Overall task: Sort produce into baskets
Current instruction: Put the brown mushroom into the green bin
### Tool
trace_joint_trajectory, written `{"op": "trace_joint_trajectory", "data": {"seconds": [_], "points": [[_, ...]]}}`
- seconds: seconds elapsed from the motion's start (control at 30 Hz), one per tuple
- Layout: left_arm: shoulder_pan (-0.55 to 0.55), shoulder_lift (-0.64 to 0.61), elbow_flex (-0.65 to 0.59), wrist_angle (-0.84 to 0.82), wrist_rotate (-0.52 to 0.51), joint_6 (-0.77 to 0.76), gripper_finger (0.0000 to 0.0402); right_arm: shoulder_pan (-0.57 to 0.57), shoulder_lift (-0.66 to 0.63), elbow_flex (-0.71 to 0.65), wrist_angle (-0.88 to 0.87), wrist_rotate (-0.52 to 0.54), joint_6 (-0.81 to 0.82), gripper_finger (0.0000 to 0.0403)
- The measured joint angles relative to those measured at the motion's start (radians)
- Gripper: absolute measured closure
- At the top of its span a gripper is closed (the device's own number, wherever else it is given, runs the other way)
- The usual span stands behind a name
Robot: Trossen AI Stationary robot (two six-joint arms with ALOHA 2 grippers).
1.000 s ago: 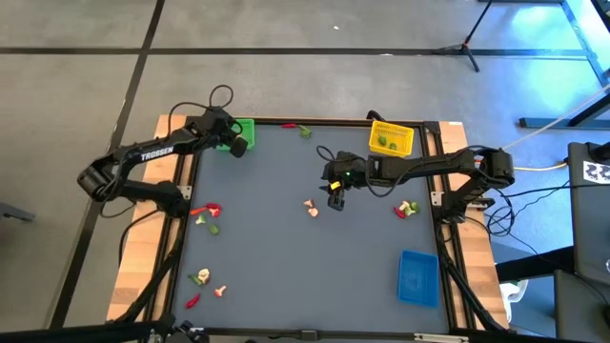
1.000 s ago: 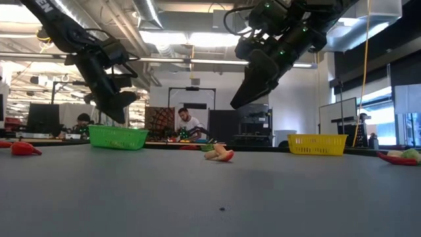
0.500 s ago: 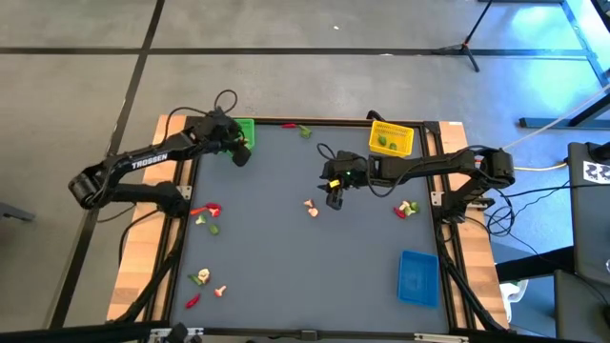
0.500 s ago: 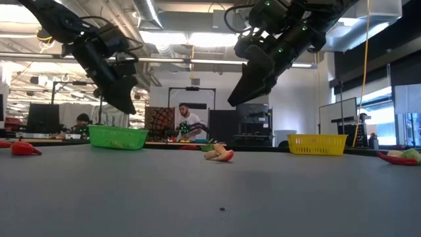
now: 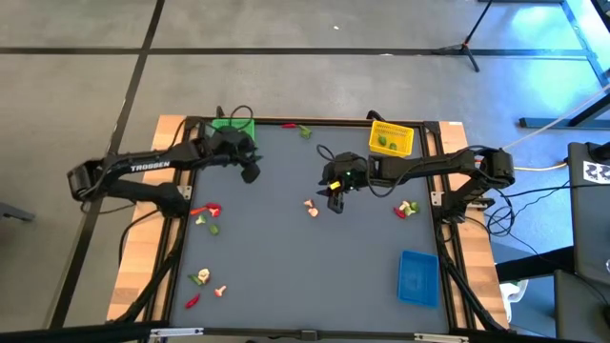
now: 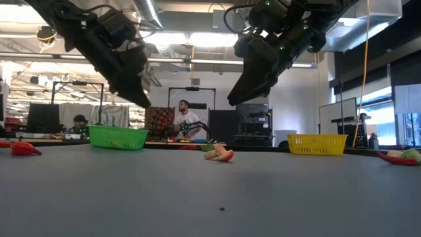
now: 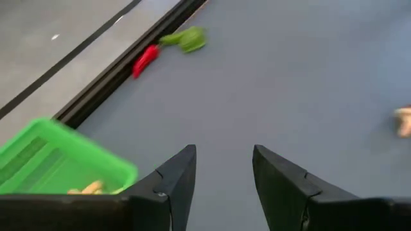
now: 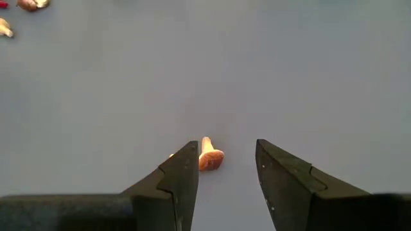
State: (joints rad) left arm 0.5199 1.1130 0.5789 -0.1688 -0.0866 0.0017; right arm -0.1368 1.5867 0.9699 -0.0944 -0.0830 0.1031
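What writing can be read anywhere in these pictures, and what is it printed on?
"TROSSEN": white letters along the left arm, seen from above.
A black-and-white square marker at the right edge carries a pattern, no readable words.
Nothing else is legible.

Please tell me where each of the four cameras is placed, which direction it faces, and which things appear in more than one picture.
High view: above, facing down at a slant; table, both arms, green basket.
Low view: at tabletop height, facing level into the room; both arms descend from above.
Left wrist view: on the left arm; left gripper open over the mat.
Right wrist view: on the right arm; right gripper open above the mushroom piece.
Shared: the mushroom piece in high, low and right wrist; the green basket in high, low and left wrist.
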Motion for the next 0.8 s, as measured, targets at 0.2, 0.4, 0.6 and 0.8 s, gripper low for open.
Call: {"op": "trace_joint_trajectory", "data": {"seconds": [0.2, 0.4, 0.6, 0.8], "points": [[-0.101, 0.000, 0.000, 0.055, 0.000, -0.005, 0.0251, 0.000, 0.001, 0.000, -0.002, 0.002, 0.003, 0.0246], [-0.195, 0.000, 0.000, 0.121, 0.000, -0.015, 0.0251, 0.034, 0.001, 0.000, -0.017, 0.020, 0.024, 0.0246], [-0.278, 0.000, 0.000, 0.170, 0.000, -0.034, 0.0251, 0.071, -0.049, 0.000, -0.109, 0.036, 0.024, 0.0246], [-0.332, 0.006, 0.000, 0.179, 0.000, -0.063, 0.0251, 0.122, -0.166, 0.001, -0.331, 0.063, 0.046, 0.0246]]}}
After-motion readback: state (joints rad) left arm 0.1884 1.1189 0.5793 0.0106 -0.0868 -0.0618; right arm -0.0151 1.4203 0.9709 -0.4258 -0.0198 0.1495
